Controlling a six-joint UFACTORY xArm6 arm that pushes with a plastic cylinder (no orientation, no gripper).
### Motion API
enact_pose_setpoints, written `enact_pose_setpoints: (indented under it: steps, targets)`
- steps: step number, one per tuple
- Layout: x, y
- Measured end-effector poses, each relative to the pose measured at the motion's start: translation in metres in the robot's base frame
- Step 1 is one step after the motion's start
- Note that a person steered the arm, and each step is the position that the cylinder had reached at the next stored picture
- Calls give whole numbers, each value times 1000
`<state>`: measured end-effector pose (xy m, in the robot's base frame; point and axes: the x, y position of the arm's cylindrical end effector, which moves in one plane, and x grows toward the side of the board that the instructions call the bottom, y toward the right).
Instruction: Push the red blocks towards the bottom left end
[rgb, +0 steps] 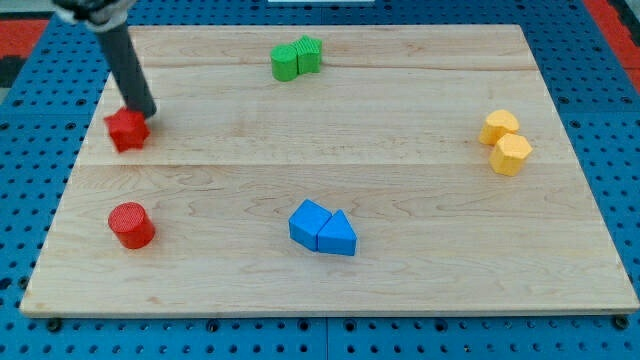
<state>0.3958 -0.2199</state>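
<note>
The rod comes down from the view's top left corner, slanted, and the tip (146, 112) stands at the upper right edge of the red star (127, 130). It looks to touch that block, but I cannot tell for sure if there is a thin gap. There are no fingers on this arm, only the straight dark rod, so nothing is held; the tip only rests against the side of the block.

The red star lies near the left edge of the board (400, 280), a little above the middle height. Below it, well apart, the red cylinder (131, 224) stands upright, also near the left edge and closer to the bottom left corner. The two red blocks are almost one above the other in the view.

Going outward, near the bottom middle there are two blue blocks touching each other: a blue cube (309, 222) on the left and a blue triangle (339, 236) on the right. At the top middle two green blocks are pressed together, a rounder green block (286, 62) on the left and a green star (309, 53) just beside it on the right; the exact shape of the first is hard to make out. At the view's right side two yellow blocks touch, the upper yellow block (499, 127) and the lower yellow hexagon (511, 154).

The board is light wood with long planks, and it lies on a blue pegboard (30, 180) with many small holes.
</note>
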Motion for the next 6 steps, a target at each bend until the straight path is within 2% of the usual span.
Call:
enact_pose_setpoints:
  steps: [1,2,3,4,5,6]
  targets:
    - [-21,0]
    - [-22,-35]
    - [53,-39]
    - [90,-34]
    - [50,-35]
    - [63,23]
